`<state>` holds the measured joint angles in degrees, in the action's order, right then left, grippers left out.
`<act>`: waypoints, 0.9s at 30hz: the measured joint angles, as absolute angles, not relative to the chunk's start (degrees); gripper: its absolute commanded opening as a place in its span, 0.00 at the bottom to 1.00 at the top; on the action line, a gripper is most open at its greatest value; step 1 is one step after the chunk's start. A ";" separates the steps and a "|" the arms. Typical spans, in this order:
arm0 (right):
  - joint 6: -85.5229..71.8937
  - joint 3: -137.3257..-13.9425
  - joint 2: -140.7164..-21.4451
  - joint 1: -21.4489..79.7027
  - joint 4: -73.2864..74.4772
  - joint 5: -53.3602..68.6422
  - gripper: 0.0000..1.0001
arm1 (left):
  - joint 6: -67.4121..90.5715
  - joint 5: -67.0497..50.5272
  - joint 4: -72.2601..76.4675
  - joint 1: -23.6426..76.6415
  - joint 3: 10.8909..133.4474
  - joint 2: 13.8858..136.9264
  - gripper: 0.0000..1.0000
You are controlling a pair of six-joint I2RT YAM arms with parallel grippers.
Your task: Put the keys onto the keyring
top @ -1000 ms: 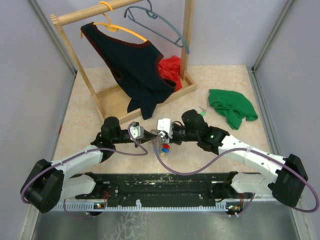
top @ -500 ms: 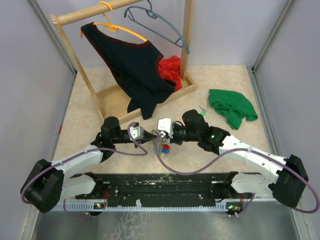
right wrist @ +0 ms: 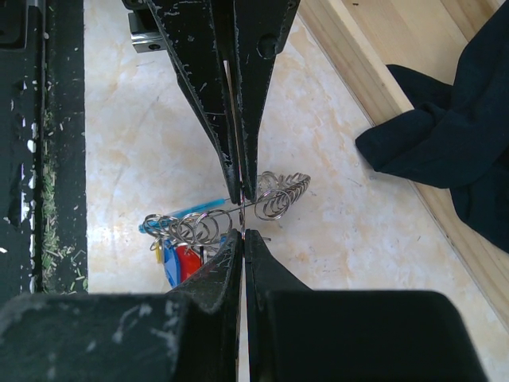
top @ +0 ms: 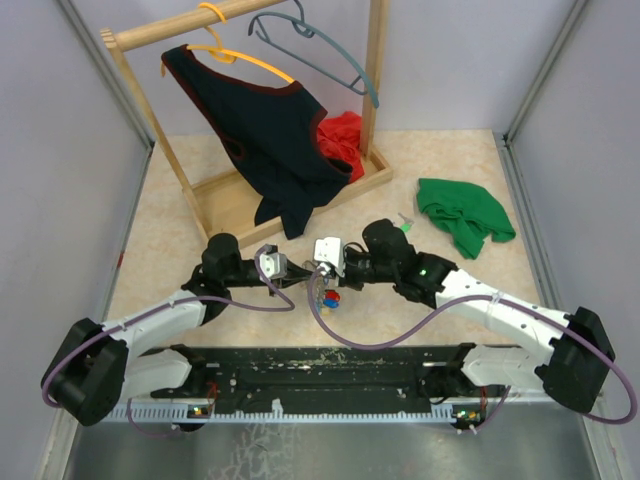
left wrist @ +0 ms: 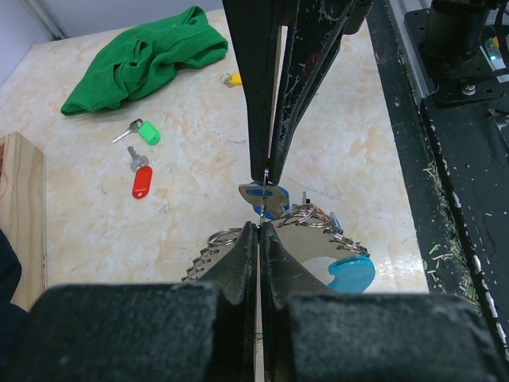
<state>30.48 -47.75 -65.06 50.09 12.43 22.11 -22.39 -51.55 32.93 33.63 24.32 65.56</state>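
The keyring (top: 327, 292) hangs between my two grippers well above the table, near the front middle. It is a coil of thin wire rings (right wrist: 278, 195) with a light-blue band (left wrist: 351, 274). Blue and red keys (right wrist: 180, 263) dangle from it, and one blue key (left wrist: 266, 196) shows under the rings. My left gripper (left wrist: 259, 227) is shut on a thin wire ring of it. My right gripper (right wrist: 242, 232) is shut on the same wire from the opposite side, tip to tip. Loose keys lie on the table: a green one (left wrist: 144, 131), a red one (left wrist: 141, 180) and a yellow one (left wrist: 231, 79).
A crumpled green cloth (top: 463, 215) lies at the right. A wooden clothes rack (top: 240, 190) with a dark top, hangers and a red cloth stands at the back left. The black base rail (top: 320, 365) runs along the front edge.
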 measured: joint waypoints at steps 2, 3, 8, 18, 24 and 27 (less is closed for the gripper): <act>30.48 -47.75 -65.06 50.09 12.45 22.11 0.00 | -22.39 -51.55 32.93 33.63 24.32 65.56 0.00; 30.48 -47.75 -65.06 50.09 12.45 22.09 0.00 | -22.37 -51.55 32.93 33.63 24.32 65.56 0.00; 30.48 -47.75 -65.06 50.09 12.47 22.11 0.00 | -22.37 -51.57 32.95 33.63 24.32 65.56 0.00; 30.48 -47.75 -65.12 50.09 12.45 22.44 0.00 | -22.35 -51.79 32.97 33.63 24.32 65.56 0.00; 30.46 -47.75 -65.52 50.09 12.45 23.11 0.00 | -22.31 -52.18 32.97 33.58 24.32 65.56 0.00; 30.46 -47.75 -65.93 50.09 12.40 23.55 0.00 | -22.09 -52.42 32.95 33.58 24.32 65.56 0.00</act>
